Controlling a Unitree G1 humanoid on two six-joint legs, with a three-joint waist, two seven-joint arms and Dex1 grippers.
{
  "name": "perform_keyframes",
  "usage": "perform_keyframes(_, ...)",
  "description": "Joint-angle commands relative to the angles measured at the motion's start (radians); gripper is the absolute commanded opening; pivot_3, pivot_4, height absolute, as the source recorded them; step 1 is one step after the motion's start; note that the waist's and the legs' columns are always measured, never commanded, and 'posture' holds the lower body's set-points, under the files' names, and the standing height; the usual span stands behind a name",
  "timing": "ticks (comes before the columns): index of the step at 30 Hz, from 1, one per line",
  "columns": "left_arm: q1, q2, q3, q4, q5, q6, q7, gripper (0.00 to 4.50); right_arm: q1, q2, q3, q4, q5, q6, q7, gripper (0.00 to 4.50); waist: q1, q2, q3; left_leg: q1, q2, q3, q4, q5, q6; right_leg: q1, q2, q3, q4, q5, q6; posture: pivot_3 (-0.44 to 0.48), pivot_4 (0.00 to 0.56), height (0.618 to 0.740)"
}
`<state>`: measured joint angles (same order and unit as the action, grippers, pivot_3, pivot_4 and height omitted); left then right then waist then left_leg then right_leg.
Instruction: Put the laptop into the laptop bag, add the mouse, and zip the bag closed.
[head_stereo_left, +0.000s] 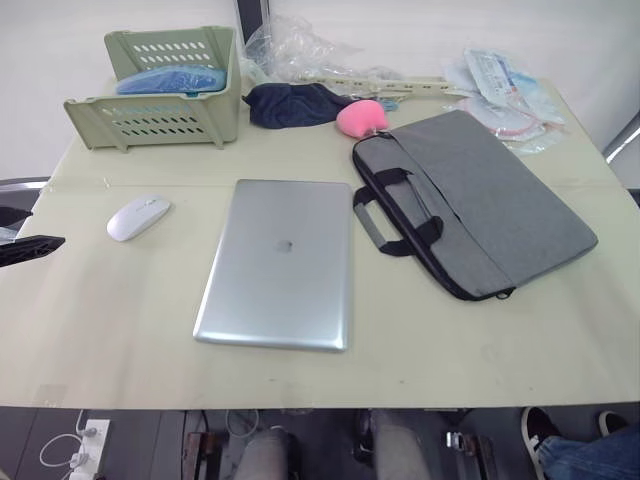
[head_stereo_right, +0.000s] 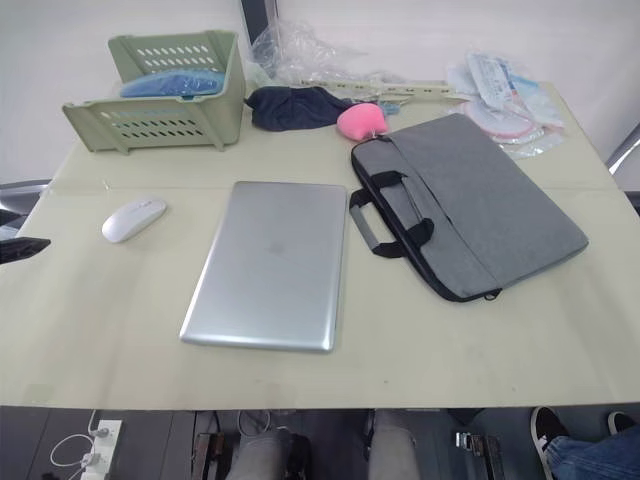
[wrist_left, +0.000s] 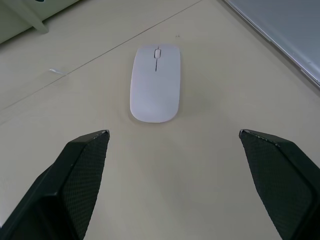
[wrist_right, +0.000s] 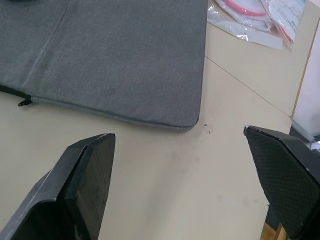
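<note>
The silver laptop (head_stereo_left: 277, 263) lies closed and flat in the middle of the table. To its right rests the grey laptop bag (head_stereo_left: 470, 202), flat, with black handles (head_stereo_left: 397, 212) turned toward the laptop. The white mouse (head_stereo_left: 138, 217) sits left of the laptop. My left gripper (wrist_left: 172, 136) is open at the table's left edge, with the mouse (wrist_left: 155, 82) a short way ahead of its fingertips and apart from them. My right gripper (wrist_right: 180, 134) is open over bare table, just off the bag's corner (wrist_right: 192, 122).
A green slotted basket (head_stereo_left: 160, 88) with blue contents stands at the back left. Along the back lie a dark cloth (head_stereo_left: 293, 104), a pink fuzzy lump (head_stereo_left: 361, 117), clear plastic wrapping (head_stereo_left: 300, 50) and packaged items (head_stereo_left: 507, 90). A person's shoe and jeans (head_stereo_left: 575, 440) show below the front right edge.
</note>
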<state>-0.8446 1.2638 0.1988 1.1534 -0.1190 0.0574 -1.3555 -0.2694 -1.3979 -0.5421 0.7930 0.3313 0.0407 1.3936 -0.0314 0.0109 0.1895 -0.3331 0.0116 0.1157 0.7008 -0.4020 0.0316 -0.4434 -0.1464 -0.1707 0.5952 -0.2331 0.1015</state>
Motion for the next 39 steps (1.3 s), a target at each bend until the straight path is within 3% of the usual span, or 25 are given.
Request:
perform_keyframes(1,0.006,0.036,0.038,-0.019,-0.034,0.038,-0.026,4.46,-0.019,-0.013,0.003,-0.013,0.006,0.008,0.011,4.5,0.0,0.0,0.0,0.0,0.0,0.0,0.0,0.0,0.0,0.0,0.0,0.0,0.0,0.0,0.0,0.0,0.15,0.74)
perform_keyframes(4,-0.001,0.038,0.056,-0.055,-0.067,0.141,-0.069,4.46,-0.015,0.011,0.037,-0.105,0.018,0.063,0.002,4.5,-0.001,0.0,0.0,0.0,0.0,0.0,0.0,0.0,0.0,0.0,0.0,0.0,0.0,0.0,0.0,0.0,0.15,0.74)
perform_keyframes(10,0.13,0.013,0.092,-0.268,-0.199,0.521,-0.178,4.46,0.001,0.189,0.112,-0.571,0.126,0.378,-0.165,4.5,0.0,-0.002,-0.001,0.0,0.001,-0.001,0.003,0.0,0.0,-0.001,0.001,0.001,0.003,0.0,0.0,0.0,0.15,0.74)
perform_keyframes(11,0.17,0.006,0.098,-0.309,-0.221,0.569,-0.186,4.5,-0.008,0.226,0.129,-0.639,0.147,0.427,-0.203,4.12,0.001,-0.002,-0.001,0.0,0.001,-0.001,0.003,0.0,0.0,-0.001,0.001,0.002,0.005,0.0,0.0,0.0,0.15,0.74)
perform_keyframes(13,0.236,-0.007,0.099,-0.383,-0.255,0.652,-0.191,4.5,-0.018,0.283,0.158,-0.752,0.185,0.519,-0.26,3.77,0.001,-0.002,-0.001,0.0,0.001,-0.001,0.003,0.0,0.0,-0.002,0.001,0.003,0.005,0.0,0.0,0.0,0.15,0.74)
perform_keyframes(16,0.301,-0.012,0.054,-0.485,-0.267,0.755,-0.165,4.5,-0.062,0.366,0.236,-0.882,0.194,0.589,-0.35,2.48,0.008,-0.003,-0.001,-0.002,0.001,-0.002,0.007,0.0,0.0,-0.003,0.001,0.004,0.007,0.0,0.0,0.0,0.15,0.74)
perform_keyframes(17,0.314,-0.013,0.045,-0.51,-0.271,0.784,-0.155,4.5,-0.075,0.385,0.257,-0.911,0.194,0.609,-0.371,1.79,0.01,-0.003,-0.001,-0.002,0.0,-0.003,0.009,0.0,0.0,-0.003,0.001,0.005,0.007,0.0,0.0,0.0,0.15,0.74)
perform_keyframes(19,0.313,-0.026,0.028,-0.538,-0.288,0.844,-0.15,4.5,-0.111,0.425,0.31,-0.958,0.181,0.628,-0.409,1.09,0.015,-0.004,-0.001,-0.004,0.0,-0.004,0.011,0.0,0.0,-0.003,0.001,0.006,0.007,0.0,0.0,0.0,0.15,0.74)
perform_keyframes(20,0.305,-0.035,0.001,-0.549,-0.285,0.875,-0.146,4.5,-0.133,0.452,0.359,-0.988,0.171,0.648,-0.43,0.31,0.016,-0.004,-0.001,-0.004,0.0,-0.005,0.012,-0.001,-0.001,-0.002,0.001,0.007,0.008,0.0,0.0,0.0,0.15,0.74)
perform_keyframes(21,0.293,-0.046,-0.029,-0.557,-0.289,0.914,-0.152,4.5,-0.158,0.477,0.421,-1.014,0.146,0.658,-0.45,0.1,0.019,-0.004,-0.002,-0.004,0.0,-0.005,0.013,-0.001,-0.001,-0.002,0.001,0.007,0.008,0.0,0.0,0.0,0.15,0.74)
perform_keyframes(28,0.094,-0.139,-0.236,-0.501,-0.278,1.131,-0.177,4.5,-0.331,0.655,0.663,-1.043,0.038,0.748,-0.581,0.04,0.026,-0.005,-0.002,-0.004,0.0,-0.004,0.016,-0.001,-0.001,-0.002,0.003,0.009,0.012,0.0,0.0,0.0,0.15,0.74)
perform_keyframes(32,0.015,-0.207,-0.31,-0.429,-0.234,1.071,-0.16,4.5,-0.355,0.708,0.723,-1.011,-0.001,0.735,-0.596,0.04,0.026,-0.005,-0.002,-0.004,0.0,-0.006,0.014,-0.001,-0.001,-0.002,0.003,0.008,0.011,0.0,0.0,0.0,0.15,0.74)
perform_keyframes(39,-0.135,-0.338,-0.334,-0.219,-0.158,0.93,-0.12,4.5,-0.407,0.792,0.776,-0.872,-0.079,0.655,-0.607,0.04,0.017,-0.007,-0.003,-0.005,0.0,-0.006,0.015,-0.001,-0.001,-0.002,0.005,0.008,0.011,0.0,0.0,0.0,0.15,0.74)
